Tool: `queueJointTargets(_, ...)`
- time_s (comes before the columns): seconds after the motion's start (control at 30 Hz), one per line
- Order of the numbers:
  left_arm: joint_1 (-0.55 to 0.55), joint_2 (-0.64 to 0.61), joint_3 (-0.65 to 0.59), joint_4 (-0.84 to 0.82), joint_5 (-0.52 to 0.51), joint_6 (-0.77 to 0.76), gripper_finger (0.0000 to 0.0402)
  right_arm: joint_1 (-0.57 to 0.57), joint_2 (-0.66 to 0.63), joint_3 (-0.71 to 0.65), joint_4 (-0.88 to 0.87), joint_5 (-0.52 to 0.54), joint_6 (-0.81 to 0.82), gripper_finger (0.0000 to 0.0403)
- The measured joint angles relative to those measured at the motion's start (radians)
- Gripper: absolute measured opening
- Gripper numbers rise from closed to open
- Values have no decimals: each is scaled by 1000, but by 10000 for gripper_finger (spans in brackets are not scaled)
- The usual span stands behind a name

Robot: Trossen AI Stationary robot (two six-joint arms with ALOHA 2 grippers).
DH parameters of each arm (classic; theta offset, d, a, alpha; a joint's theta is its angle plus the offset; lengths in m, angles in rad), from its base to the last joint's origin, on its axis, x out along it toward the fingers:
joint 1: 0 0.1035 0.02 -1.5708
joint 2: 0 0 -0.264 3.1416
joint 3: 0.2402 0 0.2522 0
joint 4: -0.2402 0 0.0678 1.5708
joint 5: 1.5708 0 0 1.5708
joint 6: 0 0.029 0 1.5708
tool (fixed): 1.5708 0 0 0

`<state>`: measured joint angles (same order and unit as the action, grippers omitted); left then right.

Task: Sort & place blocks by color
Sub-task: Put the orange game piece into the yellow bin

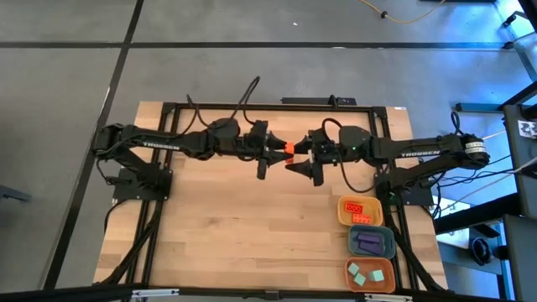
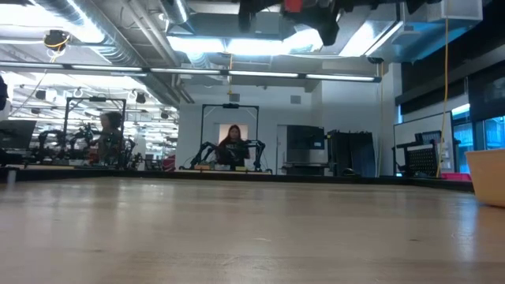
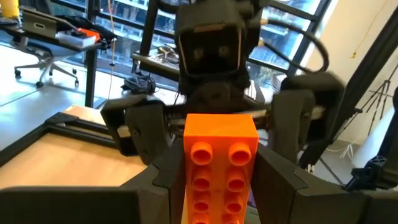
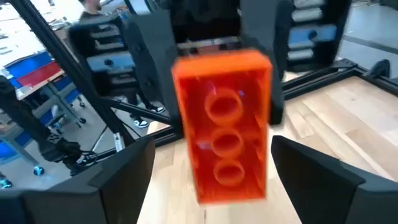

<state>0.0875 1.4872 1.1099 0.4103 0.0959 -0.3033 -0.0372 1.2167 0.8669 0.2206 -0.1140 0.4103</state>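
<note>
An orange-red block, a short bar with two rows of studs, hangs in the air above the far middle of the table. My left gripper is shut on it from the table's left. My right gripper comes from the table's right and is open. Its fingers stand on either side of the block with a gap on each side. The right wrist view shows the block's hollow underside, and the left wrist view shows its studded side. My left gripper pinches the block's two long sides between its two fingers. The fingers come level from the table's left and point across the block's length. The block stands on end, its studs toward my left gripper, lifted well clear of the table.
Three trays stand in a row at the near right: a yellow-orange one with orange-red blocks, a blue-grey one with purple blocks, and an orange one with teal blocks. The wooden tabletop lies bare below the grippers.
</note>
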Motion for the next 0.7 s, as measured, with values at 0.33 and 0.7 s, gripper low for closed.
queueJointTargets(0.33, 0, 0, 0, 22, -1, -1, 129, 0, 0, 0, 0, -11, -12, 237)
queueJointTargets(0.7, -2, 0, 1, 21, -6, -9, 129, -1, 0, 0, -2, -28, -36, 141)
